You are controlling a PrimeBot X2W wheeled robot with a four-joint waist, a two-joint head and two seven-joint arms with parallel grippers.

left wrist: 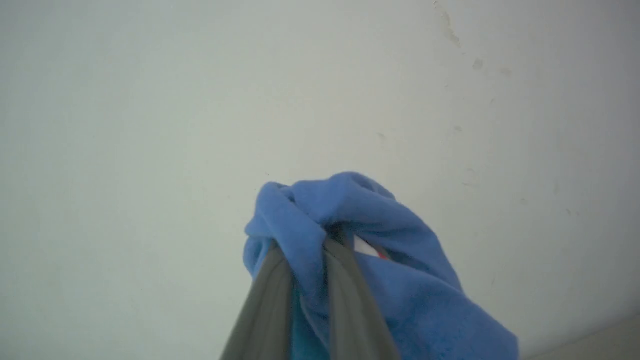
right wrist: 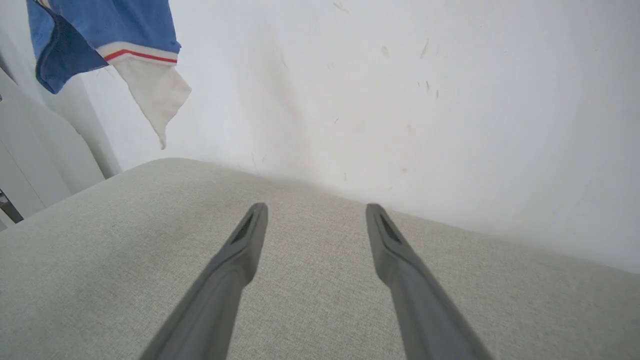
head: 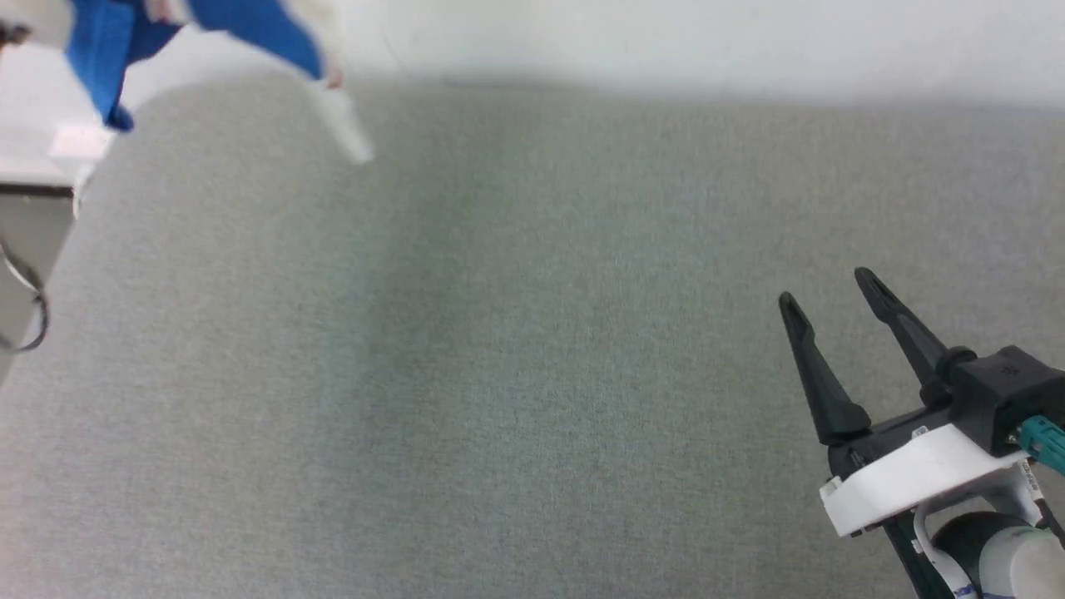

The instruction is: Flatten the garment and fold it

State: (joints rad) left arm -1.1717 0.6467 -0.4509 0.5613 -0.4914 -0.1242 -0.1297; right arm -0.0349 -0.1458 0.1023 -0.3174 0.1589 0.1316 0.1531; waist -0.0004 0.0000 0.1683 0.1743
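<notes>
The garment [head: 250, 29], bright blue with a white sleeve, hangs in the air at the head view's top left, above the grey fabric surface [head: 516, 349]. In the left wrist view my left gripper [left wrist: 305, 250] is shut on a bunched blue fold of the garment [left wrist: 400, 290], in front of a pale wall. The right wrist view shows the garment [right wrist: 110, 30] dangling at upper left, with a red stripe and a white sleeve tip. My right gripper [head: 828, 287] stands open over the surface at lower right, far from the cloth, its own fingers [right wrist: 245, 250] spread with nothing between them.
A pale wall [head: 666, 33] runs along the far edge of the grey surface. At the left edge stands a white and grey piece of furniture [head: 29, 233] with a dark cable loop. The surface's left corner curves off in the right wrist view.
</notes>
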